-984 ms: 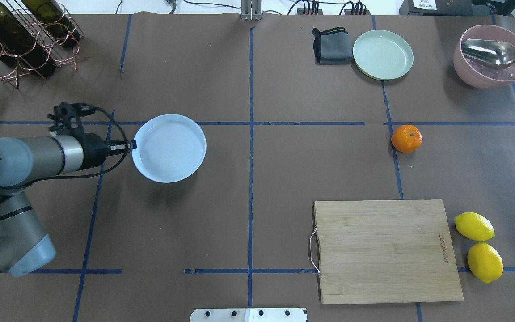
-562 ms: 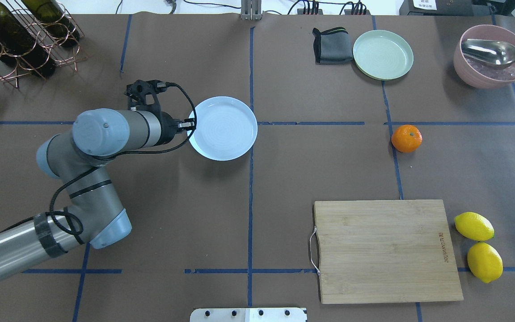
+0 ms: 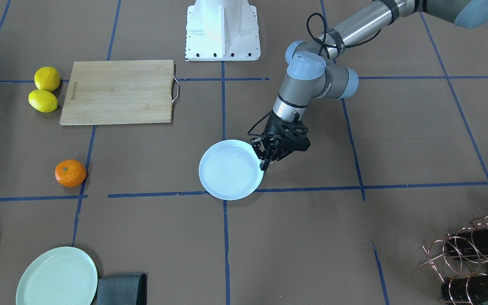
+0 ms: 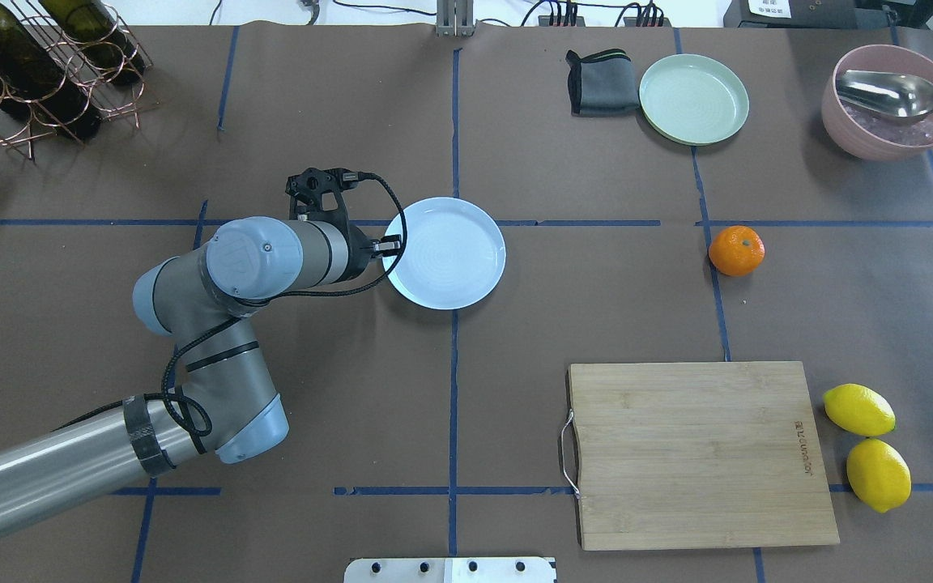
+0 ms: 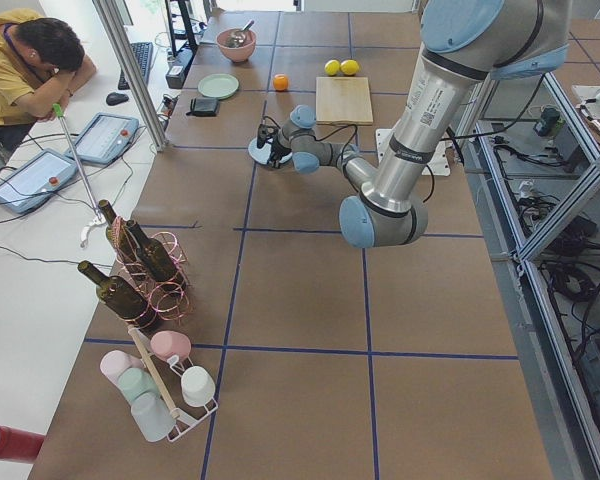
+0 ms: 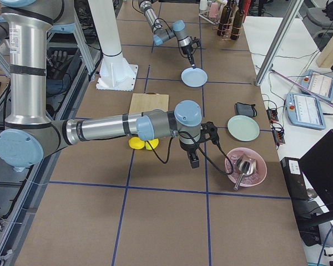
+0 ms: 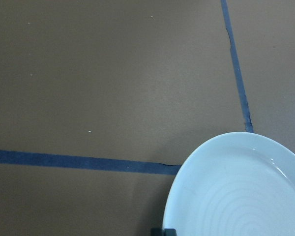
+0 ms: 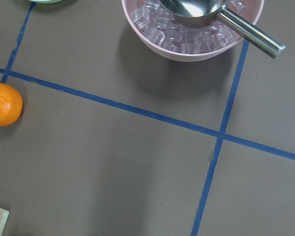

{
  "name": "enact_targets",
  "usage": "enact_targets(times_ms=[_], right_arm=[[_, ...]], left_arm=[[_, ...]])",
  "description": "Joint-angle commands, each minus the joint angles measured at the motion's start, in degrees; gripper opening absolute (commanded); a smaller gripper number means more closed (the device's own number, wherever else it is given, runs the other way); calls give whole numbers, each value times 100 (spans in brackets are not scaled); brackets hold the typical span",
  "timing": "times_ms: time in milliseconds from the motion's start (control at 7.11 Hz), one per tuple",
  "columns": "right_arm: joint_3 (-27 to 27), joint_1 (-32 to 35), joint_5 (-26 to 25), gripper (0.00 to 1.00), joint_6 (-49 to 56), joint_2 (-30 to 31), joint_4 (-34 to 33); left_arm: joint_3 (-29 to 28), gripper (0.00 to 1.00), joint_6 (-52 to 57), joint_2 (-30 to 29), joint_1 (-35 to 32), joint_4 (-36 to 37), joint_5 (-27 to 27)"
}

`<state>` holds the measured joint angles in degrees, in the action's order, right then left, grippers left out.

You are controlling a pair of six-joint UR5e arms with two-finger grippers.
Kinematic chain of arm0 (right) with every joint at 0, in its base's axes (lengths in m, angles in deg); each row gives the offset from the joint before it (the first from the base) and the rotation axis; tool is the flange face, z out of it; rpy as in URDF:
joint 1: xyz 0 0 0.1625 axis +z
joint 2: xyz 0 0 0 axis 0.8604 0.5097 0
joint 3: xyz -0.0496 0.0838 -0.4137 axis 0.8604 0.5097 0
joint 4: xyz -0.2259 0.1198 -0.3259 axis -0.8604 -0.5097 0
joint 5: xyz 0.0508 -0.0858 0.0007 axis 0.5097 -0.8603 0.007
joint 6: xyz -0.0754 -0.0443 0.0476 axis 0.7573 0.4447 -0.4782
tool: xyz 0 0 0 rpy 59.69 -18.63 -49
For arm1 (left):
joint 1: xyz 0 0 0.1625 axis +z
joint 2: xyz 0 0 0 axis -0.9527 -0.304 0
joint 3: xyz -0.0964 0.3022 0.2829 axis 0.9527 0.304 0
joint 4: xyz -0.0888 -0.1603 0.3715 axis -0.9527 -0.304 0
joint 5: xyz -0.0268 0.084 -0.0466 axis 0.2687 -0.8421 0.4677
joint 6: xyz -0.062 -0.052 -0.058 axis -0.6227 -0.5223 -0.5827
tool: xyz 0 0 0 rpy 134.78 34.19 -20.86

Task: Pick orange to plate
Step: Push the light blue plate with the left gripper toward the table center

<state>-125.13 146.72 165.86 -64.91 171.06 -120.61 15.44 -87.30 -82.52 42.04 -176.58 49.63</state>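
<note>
- Left gripper (image 4: 386,243) is seen pinching the rim of the plate (image 4: 450,255), which is round, white and faintly bluish.
- Right gripper (image 6: 193,162): spread or closed cannot be told.
- The orange (image 4: 736,250), bright and dimpled, is seen on the table, well apart from the plate.

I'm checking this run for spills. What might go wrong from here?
1. The left gripper pinches the plate at one spot on its rim, so it may tilt or slip.
2. The orange lies loose, far from the plate; being round, it may roll when gripped or set down.
3. The right gripper hangs near the pink bowl, whose scoop sticks out and might get clipped.
</note>
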Motion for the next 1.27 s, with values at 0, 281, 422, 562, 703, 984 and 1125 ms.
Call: enact_targets(times_ms=[0, 281, 422, 562, 703, 984, 1125], right_arm=[[15, 0, 0, 100, 0, 0, 0], [33, 0, 0, 100, 0, 0, 0], [33, 0, 0, 100, 0, 0, 0], [24, 0, 0, 100, 9, 0, 9], [33, 0, 0, 100, 0, 0, 113], [24, 0, 0, 100, -9, -17, 114], [-19, 0, -9, 100, 0, -43, 123]], left_arm=[[4, 0, 16, -47, 107, -7, -8], [30, 6, 24, -47, 187, -25, -8], [39, 96, 51, -20, 187, -34, -8], [91, 100, 60, -3, 187, -16, -8], [327, 100, 442, 41, 118, 97, 27], [1343, 100, 1793, 505, -546, 1217, 716], [1897, 100, 2922, 890, -1143, 1606, 1217]])
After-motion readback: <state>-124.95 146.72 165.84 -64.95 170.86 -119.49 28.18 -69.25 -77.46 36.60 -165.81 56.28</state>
